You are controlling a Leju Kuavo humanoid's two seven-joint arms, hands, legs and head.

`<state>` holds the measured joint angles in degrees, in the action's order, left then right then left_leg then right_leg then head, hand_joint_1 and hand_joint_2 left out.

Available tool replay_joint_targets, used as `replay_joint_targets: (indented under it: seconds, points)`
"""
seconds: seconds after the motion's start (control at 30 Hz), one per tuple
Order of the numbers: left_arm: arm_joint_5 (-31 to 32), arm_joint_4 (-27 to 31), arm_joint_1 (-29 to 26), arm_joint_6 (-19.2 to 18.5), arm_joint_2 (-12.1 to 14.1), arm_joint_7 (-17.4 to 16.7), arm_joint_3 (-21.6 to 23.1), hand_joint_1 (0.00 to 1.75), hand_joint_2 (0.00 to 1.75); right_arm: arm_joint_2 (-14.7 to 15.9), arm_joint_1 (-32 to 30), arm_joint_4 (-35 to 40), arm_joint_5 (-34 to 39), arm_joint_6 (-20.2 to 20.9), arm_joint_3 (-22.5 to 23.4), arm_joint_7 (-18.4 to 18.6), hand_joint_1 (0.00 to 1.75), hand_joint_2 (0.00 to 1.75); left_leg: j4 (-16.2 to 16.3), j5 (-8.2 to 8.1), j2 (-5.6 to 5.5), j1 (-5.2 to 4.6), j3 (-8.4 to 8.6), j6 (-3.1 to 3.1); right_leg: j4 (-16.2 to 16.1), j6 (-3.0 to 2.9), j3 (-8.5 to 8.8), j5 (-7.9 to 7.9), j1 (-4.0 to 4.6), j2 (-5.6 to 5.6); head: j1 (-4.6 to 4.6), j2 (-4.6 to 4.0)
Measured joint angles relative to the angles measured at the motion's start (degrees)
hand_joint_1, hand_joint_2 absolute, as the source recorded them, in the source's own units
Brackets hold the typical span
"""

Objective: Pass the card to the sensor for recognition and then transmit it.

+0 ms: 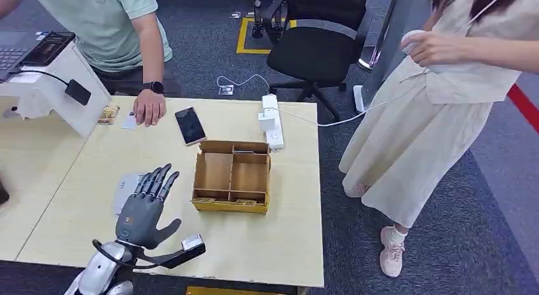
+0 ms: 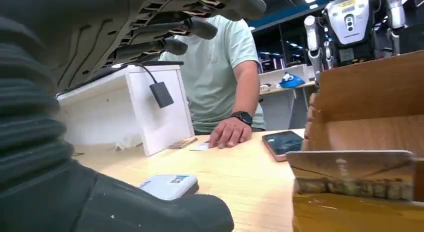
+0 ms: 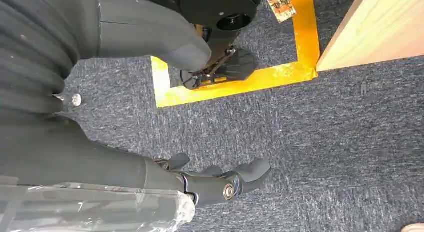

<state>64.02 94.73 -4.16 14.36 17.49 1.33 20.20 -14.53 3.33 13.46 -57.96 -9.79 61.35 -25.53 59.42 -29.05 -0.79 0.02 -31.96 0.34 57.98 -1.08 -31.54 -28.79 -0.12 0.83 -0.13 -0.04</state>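
Note:
My left hand (image 1: 145, 206) hovers over the table's front left with its fingers spread and nothing in it. Just left of the hand, partly under its fingers, lies a flat grey-white pad (image 1: 126, 188) with a blue label (image 2: 168, 185). A small white card (image 1: 129, 122) rests at the far edge beside a seated person's hand (image 1: 150, 107); the left wrist view shows the card (image 2: 202, 146) by that same hand. My left hand's fingers (image 2: 165, 27) stretch out above the table. My right hand (image 3: 150, 167) hangs beside the table over the carpet, fingers (image 3: 220, 182) loose and holding nothing.
A cardboard divider box (image 1: 232, 174) stands right of my left hand. A phone (image 1: 189, 125) and a white power strip (image 1: 272, 120) lie behind it. A white stand with a laptop (image 1: 44, 72) sits far left. A second person stands right of the table (image 1: 286, 244).

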Motion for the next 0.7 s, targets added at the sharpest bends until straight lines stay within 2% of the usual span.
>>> replay_joint_targets:
  seconds: [0.4, 0.7]
  points:
    - [1.22, -2.49, 2.82, -1.90, -1.14, -1.90, 5.31, 0.00, 1.75, -0.02, 0.01, 0.00, 0.02, 0.15, -0.04, 0.18, 0.00, 1.75, 0.00, 0.00, 0.00, 0.00, 0.00, 0.00, 0.00, 0.00, 0.00, 0.00, 0.00, 0.00, 0.00, -0.02]
    - [0.83, -6.18, 6.92, -2.18, -2.60, -1.90, 8.70, 0.00, 1.75, -0.09, 0.18, 0.00, -0.02, 0.07, -0.44, 0.17, 0.00, 1.75, 0.01, 0.00, -0.01, 0.00, 0.00, 0.00, 0.00, 0.00, 0.01, 0.01, 0.00, -0.01, 0.02, -0.02]
